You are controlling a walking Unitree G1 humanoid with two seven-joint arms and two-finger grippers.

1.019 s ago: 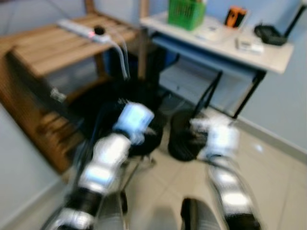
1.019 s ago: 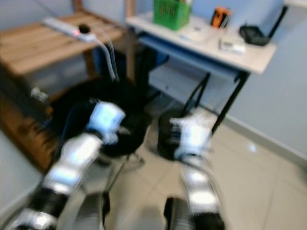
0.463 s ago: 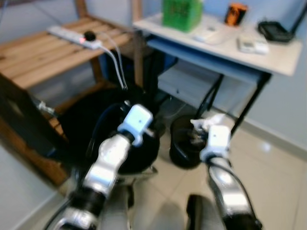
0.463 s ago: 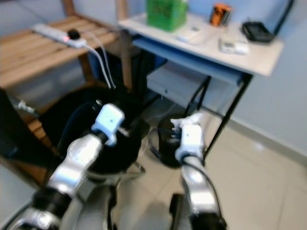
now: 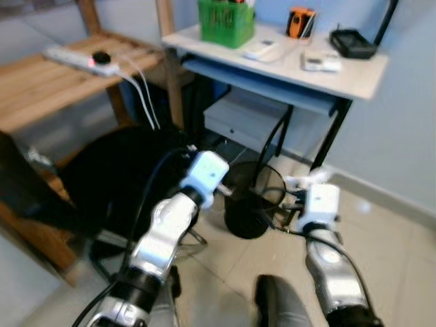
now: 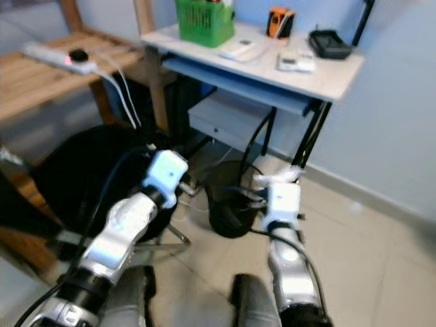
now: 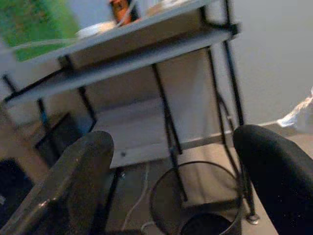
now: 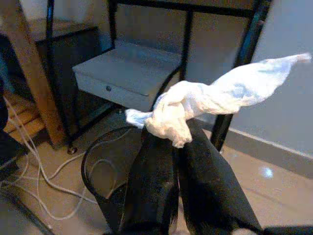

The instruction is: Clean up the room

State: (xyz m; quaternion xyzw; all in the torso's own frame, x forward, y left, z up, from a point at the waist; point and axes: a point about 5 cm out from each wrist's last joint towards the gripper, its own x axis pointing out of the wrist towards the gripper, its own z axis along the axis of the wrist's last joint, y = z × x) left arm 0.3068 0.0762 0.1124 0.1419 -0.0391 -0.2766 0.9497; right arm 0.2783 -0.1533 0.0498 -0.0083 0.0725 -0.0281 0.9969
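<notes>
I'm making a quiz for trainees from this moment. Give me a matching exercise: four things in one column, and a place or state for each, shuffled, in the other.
Things:
1. crumpled tissue
2. wire bin
3. green basket
4. power strip

Places or states:
A. on the wooden bench
B. on the floor beside the desk leg
C. pinched in the right tool
D. on the desk top

Pairs: 1-C, 2-B, 3-D, 4-A

The white desk (image 5: 354, 73) carries a green basket (image 5: 225, 20), an orange item (image 5: 300, 20) and a black device (image 5: 352, 43).
</notes>
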